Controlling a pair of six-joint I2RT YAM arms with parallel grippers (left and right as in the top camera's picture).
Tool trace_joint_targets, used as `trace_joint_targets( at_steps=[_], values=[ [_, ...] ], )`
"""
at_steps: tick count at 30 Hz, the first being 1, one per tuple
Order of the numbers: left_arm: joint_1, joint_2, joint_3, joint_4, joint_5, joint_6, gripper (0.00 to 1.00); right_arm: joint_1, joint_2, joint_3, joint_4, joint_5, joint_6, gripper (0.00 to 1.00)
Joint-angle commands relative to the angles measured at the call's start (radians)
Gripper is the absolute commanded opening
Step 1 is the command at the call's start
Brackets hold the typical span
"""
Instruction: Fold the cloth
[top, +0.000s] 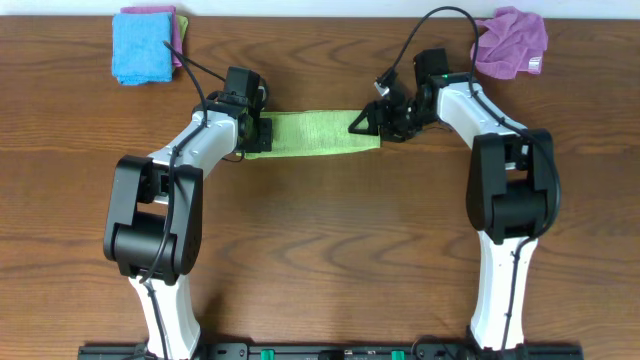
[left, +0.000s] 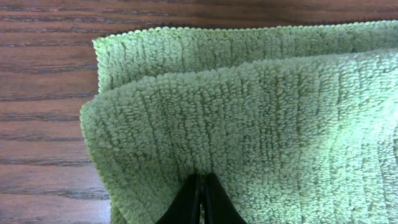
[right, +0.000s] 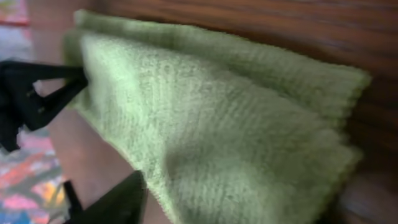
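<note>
Dark wood-grain tabletop (top: 320, 260) seen from above, with a thin strip of pale wall (top: 300, 8) along the far edge. A folded blue cloth (top: 140, 45) is parked at the far left corner, and a bit of pink and green fabric (top: 179, 35) can be spotted poking out beside it. A crumpled purple cloth (top: 510, 40) is dumped at the far right corner.

The green cloth (top: 310, 133) is laid out as a long narrow strip, folded over lengthwise. It's set somewhat nearer the far edge than the near one and roughly centred between the left and right edges.

Both arms are based at the near edge. The left arm (top: 190, 150) and the right arm (top: 500, 150) are each bent inward, one over each end of the strip.

In the left wrist view the left fingers (left: 186, 205) are squeezed together on the upper layer at the strip's left end, while the lower layer is seen flat on the wood beyond it. The right fingers (right: 37, 93) are spread well apart with the strip's right end lying between them. That view is pretty blurred, so whether anything is touched there can't be told, but nothing looks pinched
</note>
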Motion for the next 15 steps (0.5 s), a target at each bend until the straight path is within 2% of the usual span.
trace_joint_targets(
  at_steps=[1, 3, 4, 5, 11, 15],
  values=[
    [0.000, 0.034, -0.003, -0.012, -0.018, 0.017, 0.06, 0.017, 0.087, -0.040, -0.009, 0.139, 0.034, 0.39],
    [-0.002, 0.034, -0.003, -0.012, -0.009, 0.017, 0.06, 0.018, 0.087, -0.039, -0.004, 0.138, 0.063, 0.23],
    [-0.003, 0.035, -0.003, -0.013, 0.001, 0.017, 0.06, 0.018, 0.087, -0.037, 0.000, 0.129, 0.080, 0.08],
    [-0.004, 0.036, -0.003, -0.013, 0.012, 0.016, 0.06, 0.018, 0.087, -0.035, 0.003, 0.113, 0.084, 0.01],
    [-0.005, 0.044, -0.003, -0.045, 0.039, -0.040, 0.06, 0.019, 0.061, 0.029, -0.062, 0.087, 0.092, 0.01],
    [-0.018, 0.043, -0.003, -0.047, 0.084, -0.066, 0.06, 0.032, -0.023, 0.076, -0.104, 0.160, 0.092, 0.01]
  ],
)
